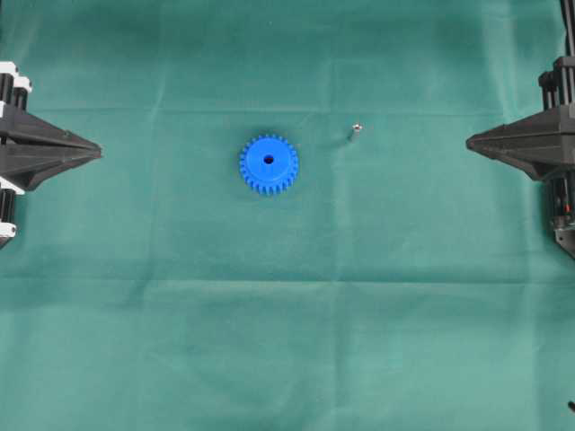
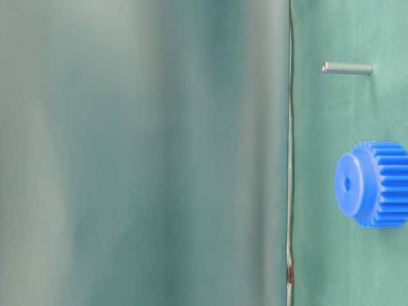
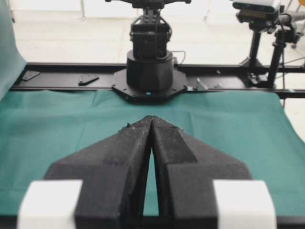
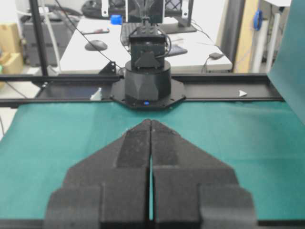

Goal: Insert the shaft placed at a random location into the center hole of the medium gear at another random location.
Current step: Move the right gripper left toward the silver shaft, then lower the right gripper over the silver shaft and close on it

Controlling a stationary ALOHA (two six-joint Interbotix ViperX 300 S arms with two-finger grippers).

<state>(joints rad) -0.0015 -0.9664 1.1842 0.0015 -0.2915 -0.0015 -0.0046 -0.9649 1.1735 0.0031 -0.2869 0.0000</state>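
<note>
**Risk entry: shaft and gear apart, both grippers idle at the edges**

While neither arm has yet reached in, the risks all lie ahead. Item one: the medium gear point(image 1: 269, 164), bright blue, lies flat on the green cloth point(image 1: 287, 341) a little left of the middle in the overhead view, its center hole point(image 1: 269, 160) facing up. Item two: the shaft point(image 1: 354, 133), a tiny silvery pin, stands on its end to the right of the gear and slightly farther away, near it but not touching. Item three: the left gripper point(image 1: 97, 150), parked at the left edge, fingertips pressed together and holding nothing. Item four: the right gripper point(image 1: 470, 141), parked at the right edge, likewise closed and empty.

Hazards, as judged:
- The pin is thin and stands on end on soft cloth. Closing fingers may pinch fabric with it, or tip it over.
- Picked up standing, it would need keeping upright. A tilted grip would likely jam it at the hole's rim.
- The hole looks barely wider than the pin, so a small offset could make the pin skid over the hub.
- The gear looks light and is unheld. A sideways push may slide it on the cloth unless the left gripper steadies it.
- A dropped pin could be hard to find in the cloth's creases.
</note>
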